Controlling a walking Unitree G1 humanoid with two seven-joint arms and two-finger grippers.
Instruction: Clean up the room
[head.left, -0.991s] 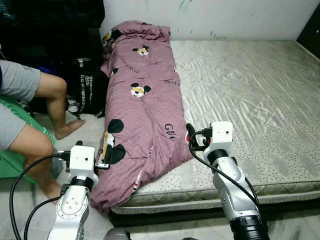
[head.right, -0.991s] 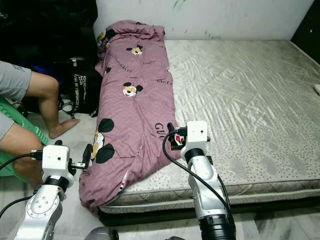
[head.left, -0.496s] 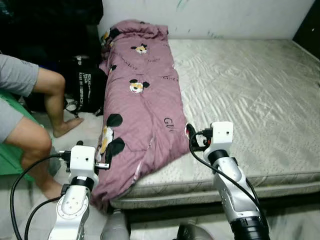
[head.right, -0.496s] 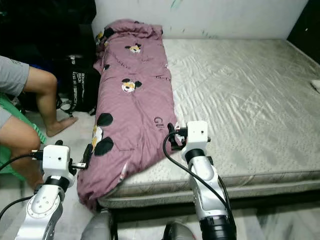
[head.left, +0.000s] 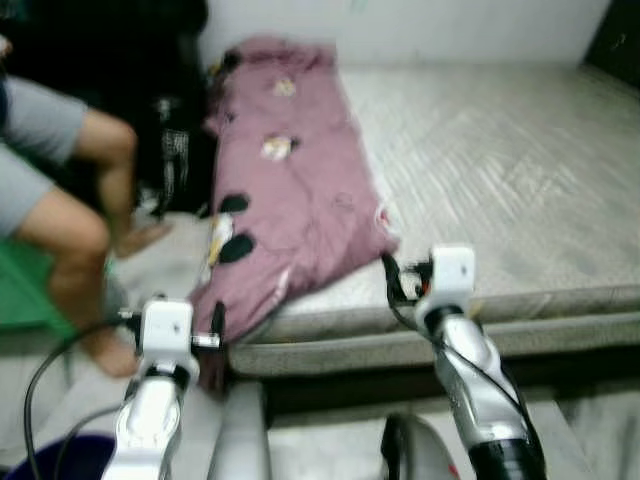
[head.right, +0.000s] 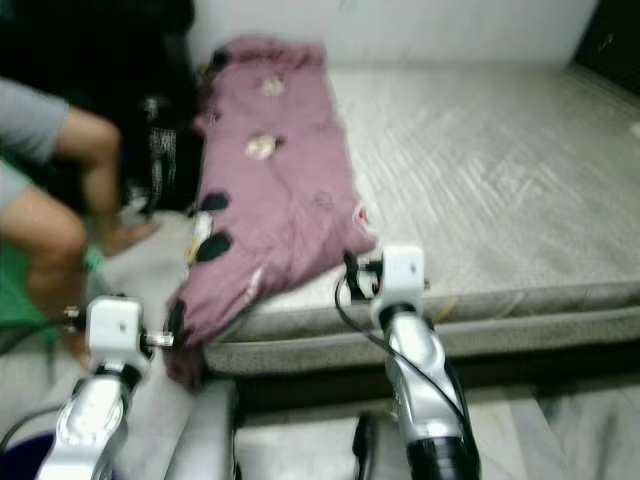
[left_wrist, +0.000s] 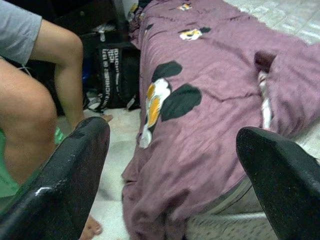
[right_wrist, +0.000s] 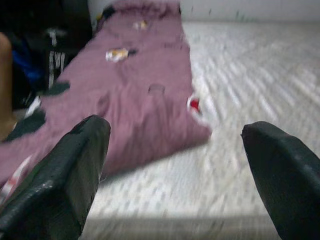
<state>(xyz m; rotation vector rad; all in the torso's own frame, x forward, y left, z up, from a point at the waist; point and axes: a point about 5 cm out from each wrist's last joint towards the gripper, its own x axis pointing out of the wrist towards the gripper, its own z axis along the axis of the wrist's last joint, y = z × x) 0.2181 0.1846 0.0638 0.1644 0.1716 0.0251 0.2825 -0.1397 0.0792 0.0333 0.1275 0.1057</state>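
Head views blurred. Purple blanket (head.left: 290, 190) lies along the left side of the bed (head.left: 500, 170), its near end hanging over the mattress edge toward the floor. Left gripper (left_wrist: 175, 165) spread wide, empty, hovering before the drooping blanket end. Right gripper (right_wrist: 175, 165) also wide apart, empty, held above the mattress near the blanket's corner. Person's bare legs (head.left: 85, 230) beside the bed at left.

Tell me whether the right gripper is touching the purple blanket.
Apart. In the right wrist view the open right gripper has nothing gripped between its fingers, and the purple blanket lies just beyond the left fingertip.
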